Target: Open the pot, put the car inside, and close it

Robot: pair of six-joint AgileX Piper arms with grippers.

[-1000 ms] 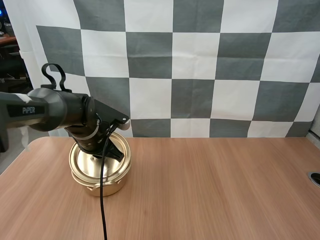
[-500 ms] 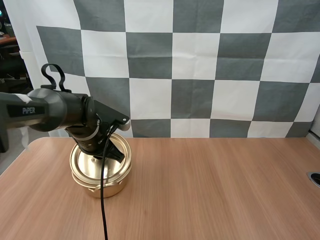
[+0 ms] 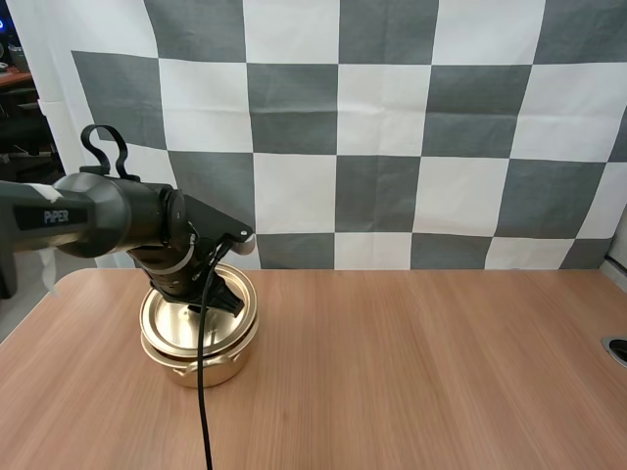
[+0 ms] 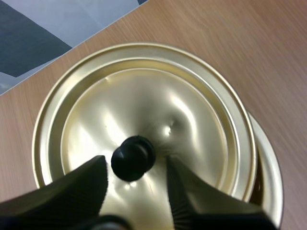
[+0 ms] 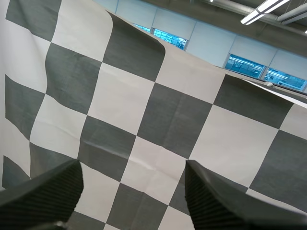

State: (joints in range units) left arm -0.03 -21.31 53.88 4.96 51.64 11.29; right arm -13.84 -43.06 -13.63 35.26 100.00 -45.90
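Observation:
A gold pot [image 3: 201,368] stands at the table's left with its gold lid [image 3: 181,328] resting on it. In the left wrist view the lid [image 4: 192,115] sits a little off centre, and a strip of the pot's rim [image 4: 269,177] shows past its edge. My left gripper [image 3: 217,297] hangs right over the lid. Its fingers stand apart, open, on either side of the black knob [image 4: 133,157], with small gaps to it [image 4: 136,165]. My right gripper [image 5: 132,167] is open with nothing between its fingers and faces away from the table.
The wooden table [image 3: 421,372] stretches bare to the right of the pot. A small round dark fitting [image 3: 617,349] sits at the table's far right edge.
The lid has shifted slightly on the pot, its left edge moving a little to the right. My left arm has hardly moved.

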